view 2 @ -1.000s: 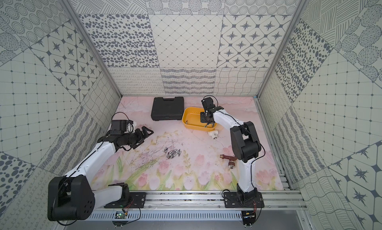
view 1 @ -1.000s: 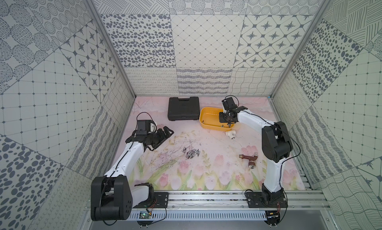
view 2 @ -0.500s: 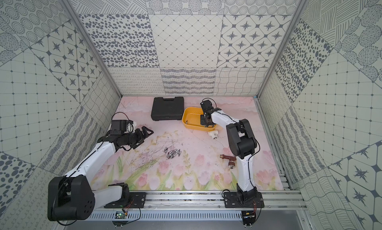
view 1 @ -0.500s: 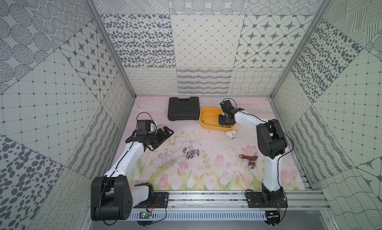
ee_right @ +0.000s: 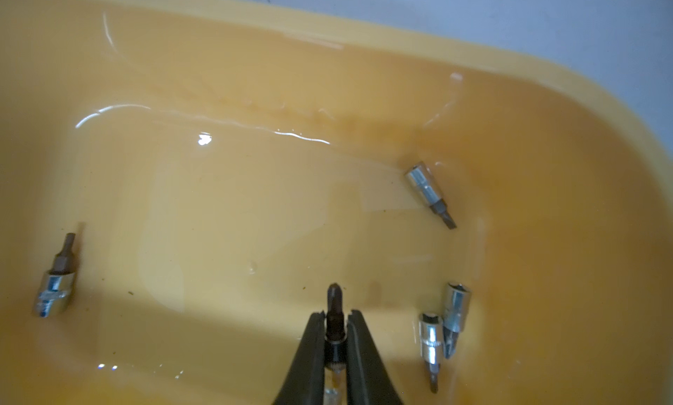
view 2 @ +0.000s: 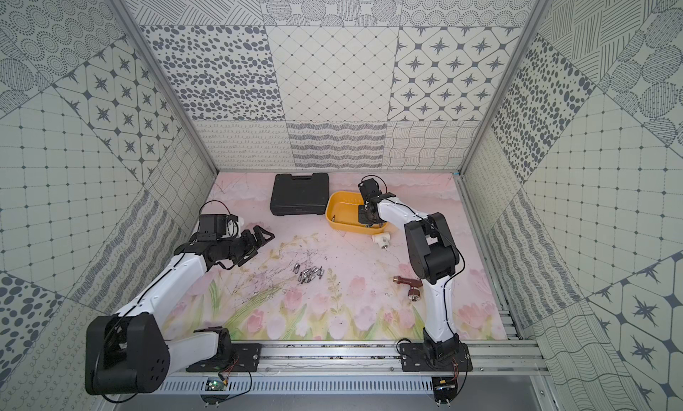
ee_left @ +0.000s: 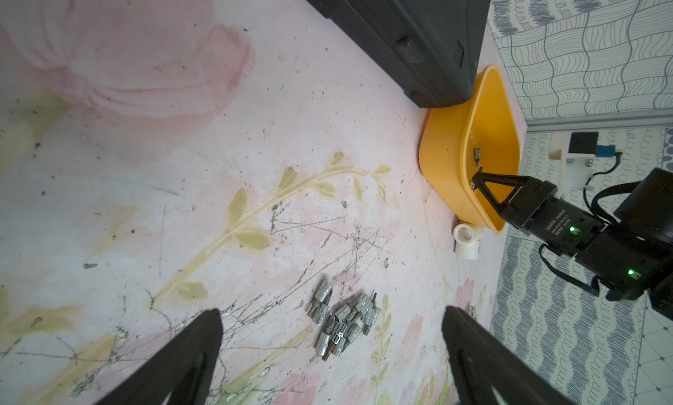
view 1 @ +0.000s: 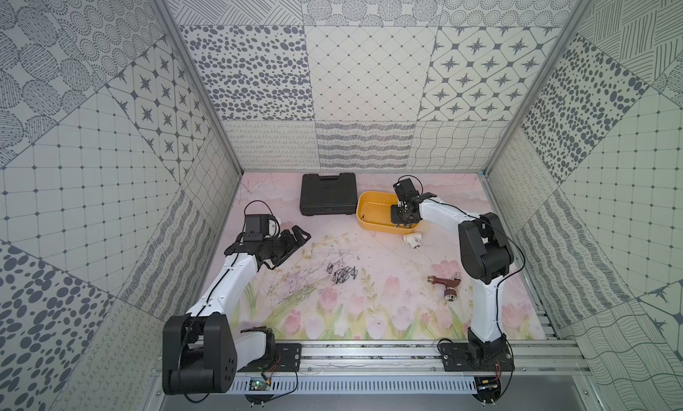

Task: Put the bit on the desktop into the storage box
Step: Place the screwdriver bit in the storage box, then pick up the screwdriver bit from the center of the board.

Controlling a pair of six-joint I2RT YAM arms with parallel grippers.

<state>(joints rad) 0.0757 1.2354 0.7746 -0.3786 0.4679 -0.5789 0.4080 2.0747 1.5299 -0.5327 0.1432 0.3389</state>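
The bit point(ee_right: 334, 304) is pinched in the barely parted right gripper point(ee_right: 335, 317), low inside the yellow box point(ee_right: 327, 75). If stuck to a jaw, it could be dragged out. The left gripper point(ee_left: 331, 312) is spread wide, empty.

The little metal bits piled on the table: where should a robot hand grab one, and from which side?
Take the bit lying at the edge of the pile, a little clear of the rest. Pinch across its thick silver barrel, not the thin tip, coming straight down from above: it lies flat, so only its sides are free. The open left gripper looks nearest.
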